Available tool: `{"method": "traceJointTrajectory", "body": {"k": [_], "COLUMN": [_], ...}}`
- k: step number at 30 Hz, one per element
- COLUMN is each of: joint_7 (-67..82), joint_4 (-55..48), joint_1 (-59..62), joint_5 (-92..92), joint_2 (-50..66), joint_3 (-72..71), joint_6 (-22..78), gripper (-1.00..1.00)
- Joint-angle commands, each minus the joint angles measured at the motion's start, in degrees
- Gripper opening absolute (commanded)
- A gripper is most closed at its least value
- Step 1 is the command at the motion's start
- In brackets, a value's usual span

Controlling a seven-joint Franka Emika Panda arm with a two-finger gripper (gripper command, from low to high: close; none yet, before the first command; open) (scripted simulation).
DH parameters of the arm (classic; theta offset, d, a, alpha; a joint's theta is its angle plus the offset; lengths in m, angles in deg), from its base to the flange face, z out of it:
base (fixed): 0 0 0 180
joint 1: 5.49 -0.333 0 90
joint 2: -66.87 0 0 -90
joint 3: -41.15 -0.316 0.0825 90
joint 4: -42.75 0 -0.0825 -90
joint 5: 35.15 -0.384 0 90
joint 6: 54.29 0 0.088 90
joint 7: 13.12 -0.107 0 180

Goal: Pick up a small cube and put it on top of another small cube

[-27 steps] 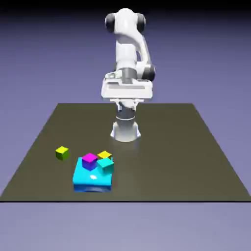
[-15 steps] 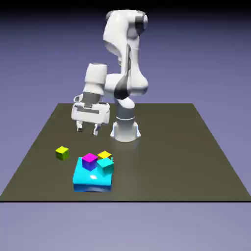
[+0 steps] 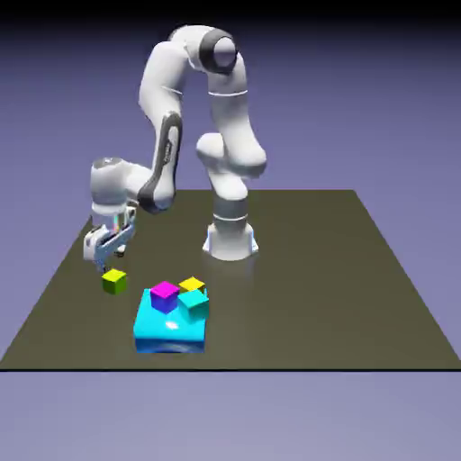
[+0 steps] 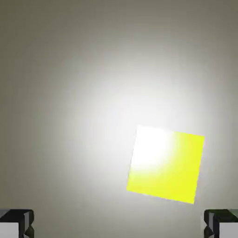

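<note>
End effector (image 3: 111, 261) wide apart near yellow-green cube (image 3: 114, 281)

Cube sits on the tabletop (image 3: 297, 297), exterior view's L side, w/ fingertips (image 4: 17, 223) well spread, nothing btwn them; hand view has it a bit R of ctr, tilted. Big cyan block (image 3: 171, 329) is nearby, toward the exterior view's R, w/ magenta cube (image 3: 165, 295) & teal cube (image 3: 194, 304) by its far edge.

The tool (image 3: 110, 257) is above the green cube (image 3: 114, 282), close to it, on the exterior view's left. I see the blue block (image 3: 170, 322) on the worktop (image 3: 297, 297); the purple cube (image 3: 165, 296) is beside the teal cube (image 3: 194, 304).
</note>
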Motion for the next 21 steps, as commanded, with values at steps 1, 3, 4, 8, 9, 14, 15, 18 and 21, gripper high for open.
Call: {"method": "traceJointTrajectory", "body": {"k": [1,3,4,8,9,14,15,18,21], "joint_7": [0.00,0.28,0.42,0.94,0.94,0.38,0.25,-1.02,-3.49], "joint_4": [0.00,-0.82,-1.23,-2.77,-2.77,-1.14,-0.73,-0.67,-2.31], "joint_1": [-0.02,0.47,0.71,1.63,1.63,0.66,0.41,0.12,0.47], "joint_5": [0.00,-0.43,-0.65,-1.46,-1.46,-0.60,-0.38,-0.55,-1.89], "joint_2": [0.00,4.15,6.22,14.05,14.05,5.75,3.68,-1.10,-3.80], "joint_3": [0.00,-0.55,-0.82,-1.85,-1.85,-0.76,-0.48,-2.55,-8.78], "joint_6": [0.00,-3.33,-4.99,-11.27,-11.27,-4.61,-2.95,1.71,5.90], "gripper": [0.00,0.00,0.00,0.00,-1.00,-1.00,-1.00,-1.00,-1.00]}}
